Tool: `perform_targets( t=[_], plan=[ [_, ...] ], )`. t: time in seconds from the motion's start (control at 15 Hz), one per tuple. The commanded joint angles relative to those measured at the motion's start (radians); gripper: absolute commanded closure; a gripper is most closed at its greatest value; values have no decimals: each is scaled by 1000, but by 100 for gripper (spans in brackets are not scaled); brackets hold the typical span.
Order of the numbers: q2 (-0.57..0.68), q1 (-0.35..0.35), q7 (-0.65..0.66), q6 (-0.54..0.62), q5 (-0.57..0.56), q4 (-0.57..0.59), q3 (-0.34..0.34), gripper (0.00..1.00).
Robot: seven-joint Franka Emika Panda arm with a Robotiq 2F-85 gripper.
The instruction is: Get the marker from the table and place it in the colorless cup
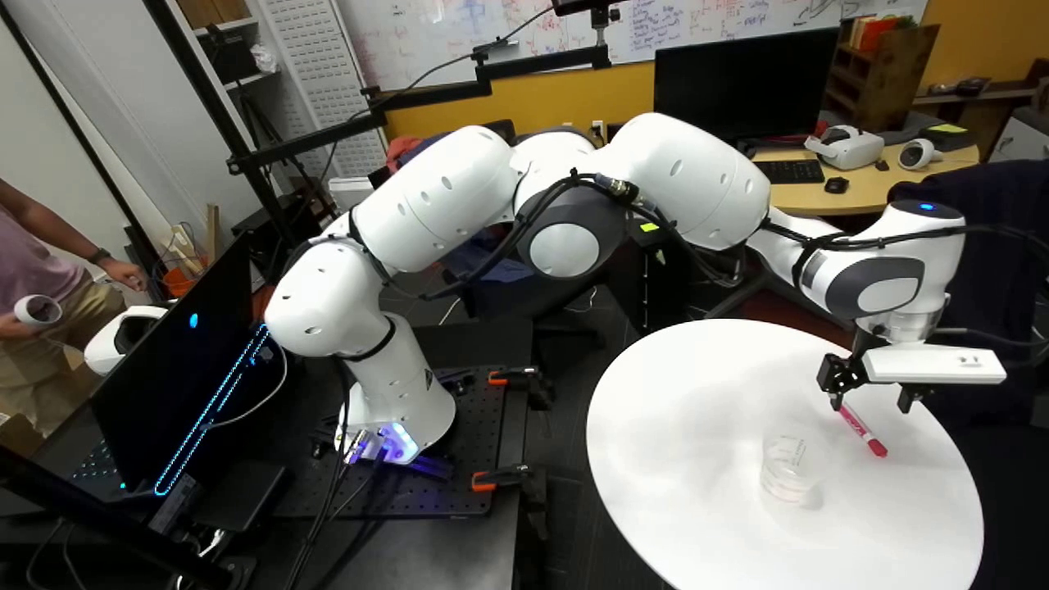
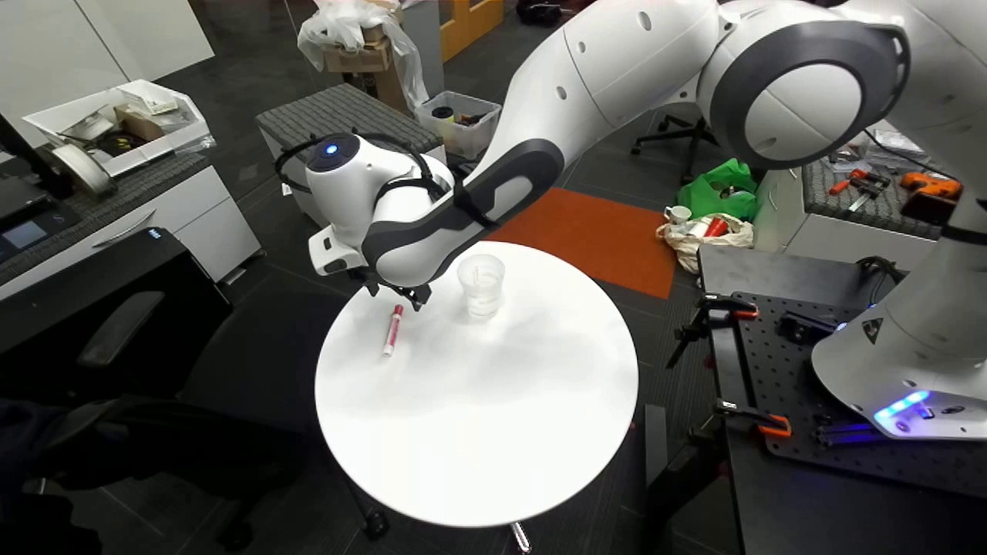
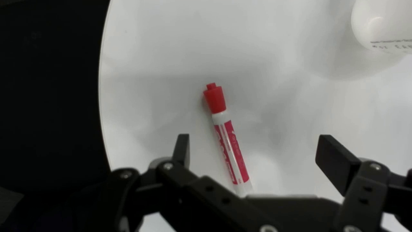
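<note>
Red dry-erase marker [image 3: 228, 141], capped, lies flat on the round white bench [image 2: 478, 432], near but not touching the upright clear cup [image 2: 483, 289], below fingers [image 3: 336, 164] that stand spread wide apart and have hold of nothing.

Wrist vw: cup [image 3: 384, 25] cut off top/R, btm of marker [image 3: 229, 148] hidden by end effector [image 3: 255, 153].

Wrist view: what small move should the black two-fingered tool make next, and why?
Probably a short descent with the jaws open. In the wrist view the slim, cylindrical red-and-white marker shows between the wide-open jaws of the black two-fingered tool, which holds nothing; in an exterior view, the tool appears to hang just above the round white table, so lowering should come before closing.
</note>
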Motion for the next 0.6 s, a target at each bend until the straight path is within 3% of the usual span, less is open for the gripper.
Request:
perform_targets(
  t=[0.0,0.53],
  plan=[
    [50,12,-39,-47,24,84,-8,0],
    [121,20,-34,-68,26,162,-13,0]
  ],
)
